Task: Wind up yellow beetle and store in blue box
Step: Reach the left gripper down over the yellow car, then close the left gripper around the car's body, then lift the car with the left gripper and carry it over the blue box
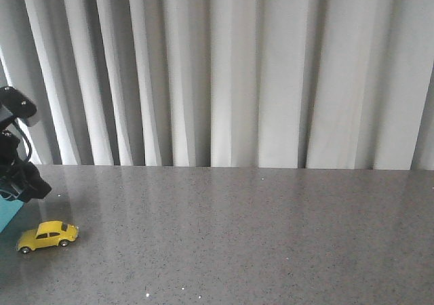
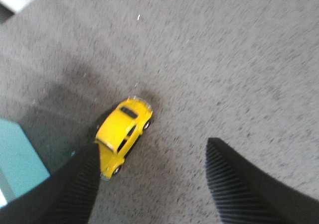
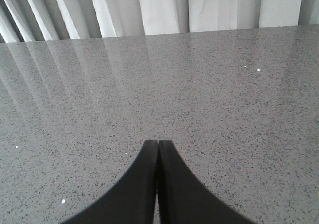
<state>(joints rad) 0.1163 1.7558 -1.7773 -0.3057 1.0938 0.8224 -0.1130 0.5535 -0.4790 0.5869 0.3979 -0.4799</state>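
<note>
Grey speckled table (image 1: 258, 230), spanning the full width of the front view. Backed by pale pleated curtain (image 1: 237, 68) along the far edge.

Blue box (image 1: 7, 213): only a corner visible at the far left edge of the front view, on the table, partly behind the left arm. Same turquoise corner seen in the left wrist view (image 2: 17, 159), near the car but apart from it.

Left gripper (image 2: 152, 179): poised over the table at the left side, released, jaws spread wide with nothing between them. One finger (image 2: 82, 184) overlapping the car's end in the wrist view; contact cannot be determined.

Right gripper (image 3: 158, 179): clenched, fingers pressed together with no gap, holding nothing, above bare tabletop. Not visible in the front view.

Yellow beetle (image 1: 47, 235): resting on its wheels on the table at the near left, side-on to the front camera, just right of the box corner and below the left arm. Outside the box. In the left wrist view (image 2: 122, 132), roof up, lying off to one side of the open jaws rather than centred.
</note>
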